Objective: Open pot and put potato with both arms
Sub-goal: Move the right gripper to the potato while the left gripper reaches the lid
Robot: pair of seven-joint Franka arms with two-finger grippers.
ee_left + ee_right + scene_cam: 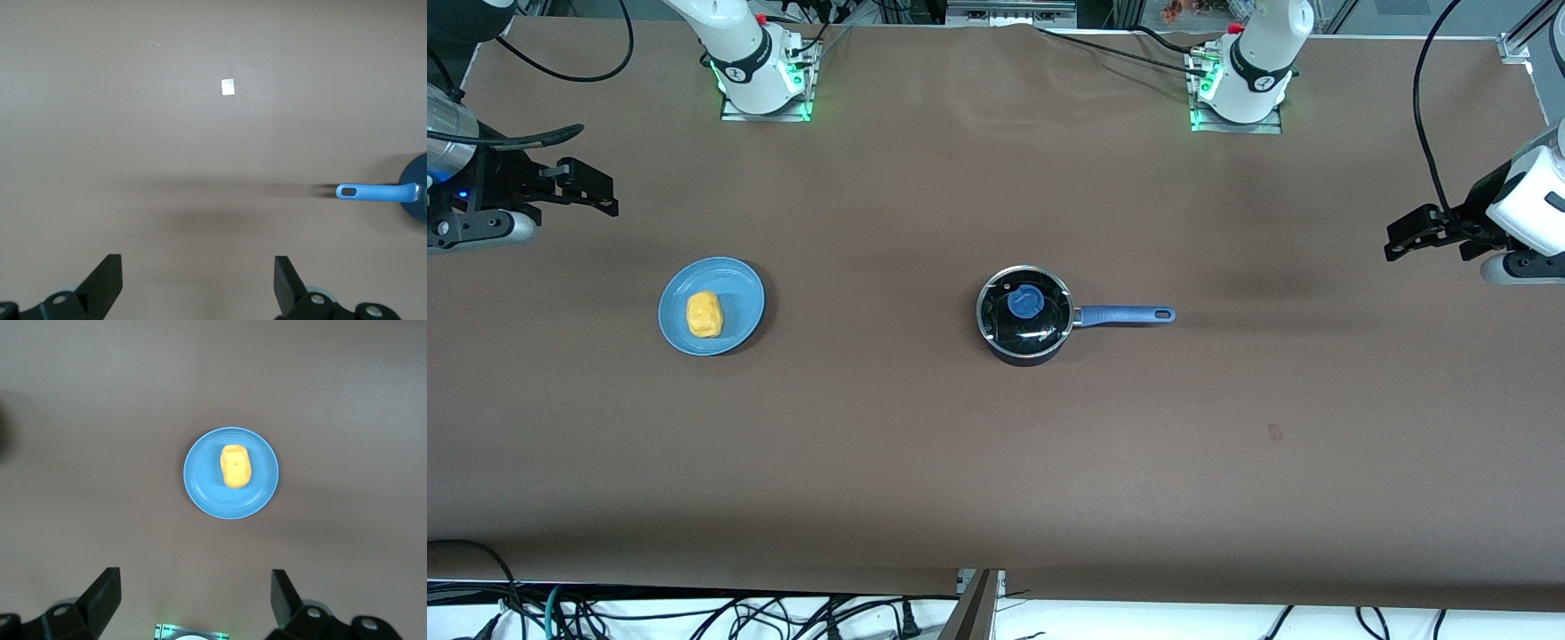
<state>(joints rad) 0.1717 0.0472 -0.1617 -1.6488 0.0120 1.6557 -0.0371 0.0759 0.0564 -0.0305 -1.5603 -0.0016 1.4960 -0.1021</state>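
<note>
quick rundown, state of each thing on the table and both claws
pot: upright, closed, handle toward the left arm's end of the table
lid: seated on the pot
potato: lying on the plate, untouched
plate: flat on the table, holding the potato
left claw: open, empty, over the table's left arm end
right claw: open, empty, over the table's right arm end

A: How many cooking vessels on the brown table (996,462)?
B: One small black saucepan with a long blue handle (1024,317), carrying one round glass lid with a blue knob (1025,302).
A: Dishes and food?
B: One flat round blue plate (734,331), one lumpy yellow-orange potato (703,315).
A: Machines?
B: Two white jointed arms, each with one black two-finger gripper: the left gripper (1409,238) and the right gripper (596,191).
</note>
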